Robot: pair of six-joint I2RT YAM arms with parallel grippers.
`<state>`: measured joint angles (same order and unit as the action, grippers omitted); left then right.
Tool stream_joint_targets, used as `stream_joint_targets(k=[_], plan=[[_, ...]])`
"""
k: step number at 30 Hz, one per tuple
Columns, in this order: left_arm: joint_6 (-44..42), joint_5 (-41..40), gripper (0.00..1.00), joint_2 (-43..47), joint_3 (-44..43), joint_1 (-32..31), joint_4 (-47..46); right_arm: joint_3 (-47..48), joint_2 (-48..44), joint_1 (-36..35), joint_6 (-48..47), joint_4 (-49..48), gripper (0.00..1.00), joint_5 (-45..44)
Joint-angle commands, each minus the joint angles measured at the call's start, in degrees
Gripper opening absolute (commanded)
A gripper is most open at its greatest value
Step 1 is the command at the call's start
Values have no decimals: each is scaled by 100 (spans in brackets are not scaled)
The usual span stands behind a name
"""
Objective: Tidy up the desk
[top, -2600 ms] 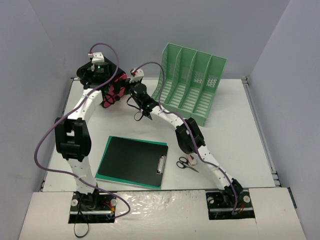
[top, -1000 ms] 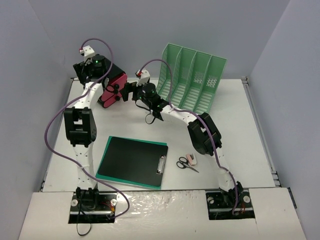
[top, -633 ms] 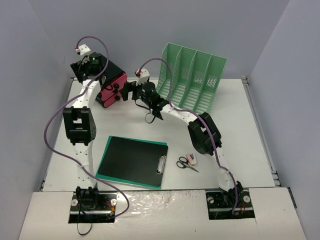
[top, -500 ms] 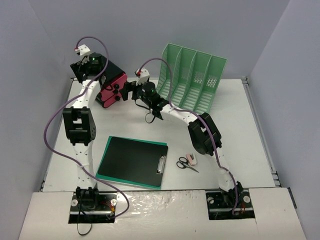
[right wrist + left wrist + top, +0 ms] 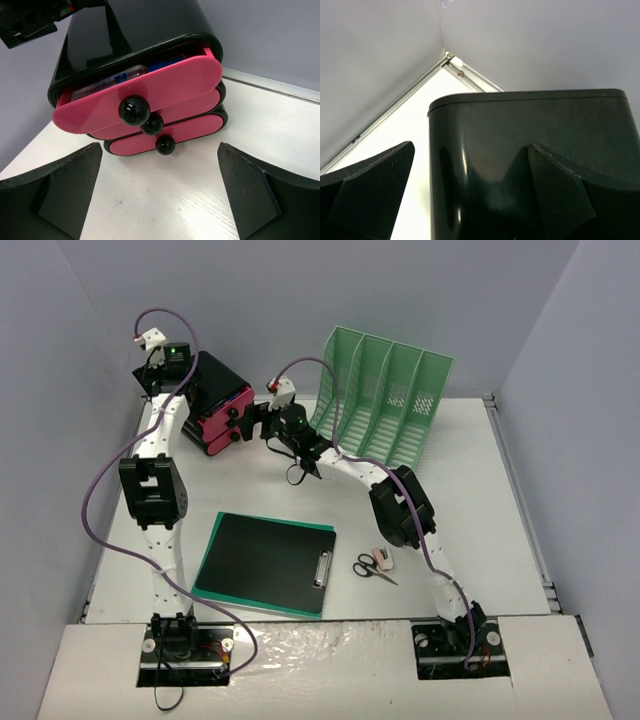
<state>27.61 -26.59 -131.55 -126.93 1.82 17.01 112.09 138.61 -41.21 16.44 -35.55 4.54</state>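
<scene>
My left hand (image 5: 470, 149) spread at black plastic three-drawer box (image 5: 145, 27), pink fronts, far-left bench (image 5: 200, 210) corner; right hand (image 5: 160, 148) spread too. Shoving the ajar top drawer (image 5: 172, 82) may tip it.

Glossy black shell on the drawer unit (image 5: 125, 30), and there are three hot-pink drawer fronts (image 5: 175, 82), each with a shiny black knob (image 5: 134, 110). Blue and clear bits show inside the top one. The file rack (image 5: 385, 405) is mint green with slotted sides. Black clipboard (image 5: 268, 560), green along its edges. Black-handled scissors (image 5: 368, 567), pale pink eraser (image 5: 383, 558), white desk (image 5: 470, 500), purple cables (image 5: 95, 510).
</scene>
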Motion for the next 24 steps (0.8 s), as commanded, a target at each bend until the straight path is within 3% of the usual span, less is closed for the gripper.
stream_joint_targets(k=[1,9,24], plan=[[-96,306,95,-522,-336,122,1361,4,-311,32,-25,-504,98,-3],[-79,223,97,-934,-1337,204,1468,-179,-407,25,-153,-451,98,23],[-40,-523,97,-1051,-1060,205,553,-376,-515,25,-338,-312,97,135]])
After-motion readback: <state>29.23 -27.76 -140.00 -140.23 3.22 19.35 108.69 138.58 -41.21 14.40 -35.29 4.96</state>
